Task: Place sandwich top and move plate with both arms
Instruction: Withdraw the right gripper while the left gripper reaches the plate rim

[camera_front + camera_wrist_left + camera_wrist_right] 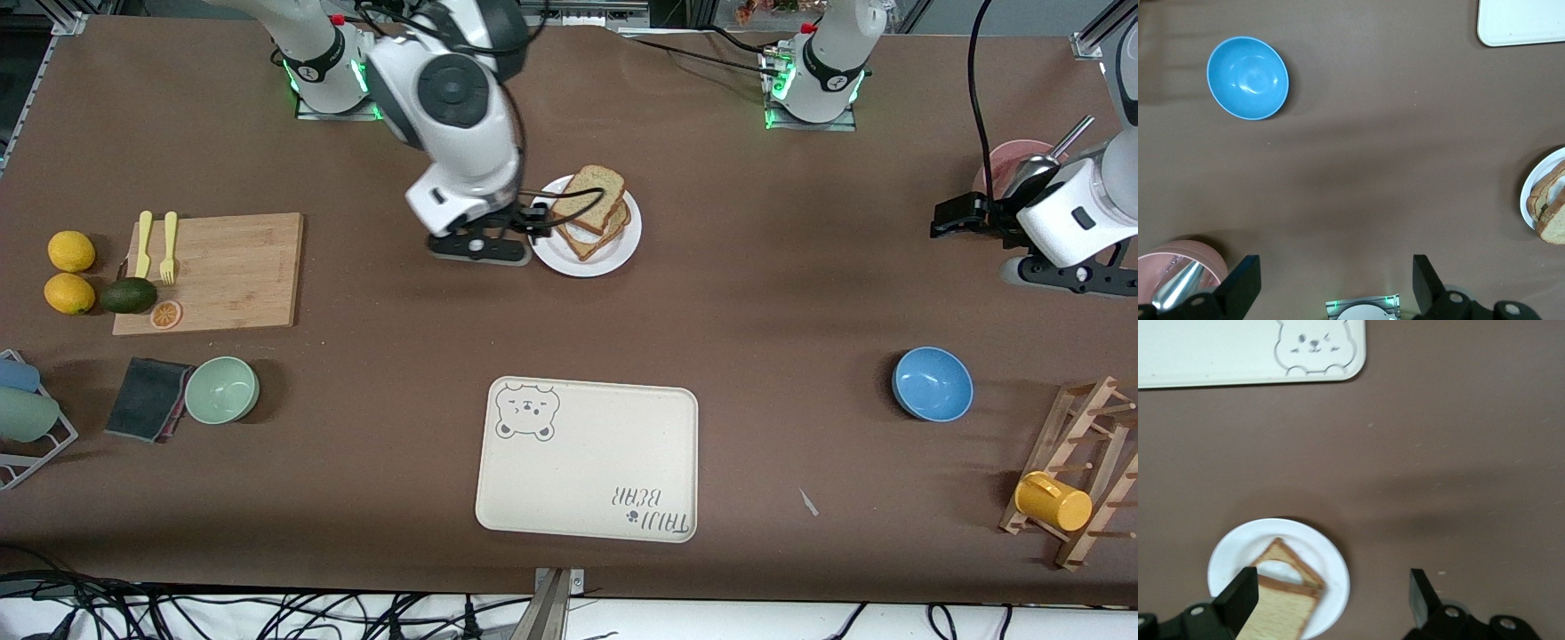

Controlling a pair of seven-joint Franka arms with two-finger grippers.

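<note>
Nearest the front camera on the brown bench: a cream tray with a bear drawing, nothing on it. Just farther, toward the right arm's end, a pale green bowl, empty, beside a dark cloth; toward the left arm's end, a blue bowl, also empty. Farther again, a wooden board carrying a yellow fork and an orange slice. Farther still, near mid-bench, the white plate holding the sandwich, its plain brown top lying on the stack, one edge propped up. Right tool high above the bench near the plate's rim on the right arm's side, jaws wide apart, gripping nothing. Left tool waiting above bare bench toward the left arm's end, spread wide and empty, beside a pink cup holding a metal utensil.
</note>
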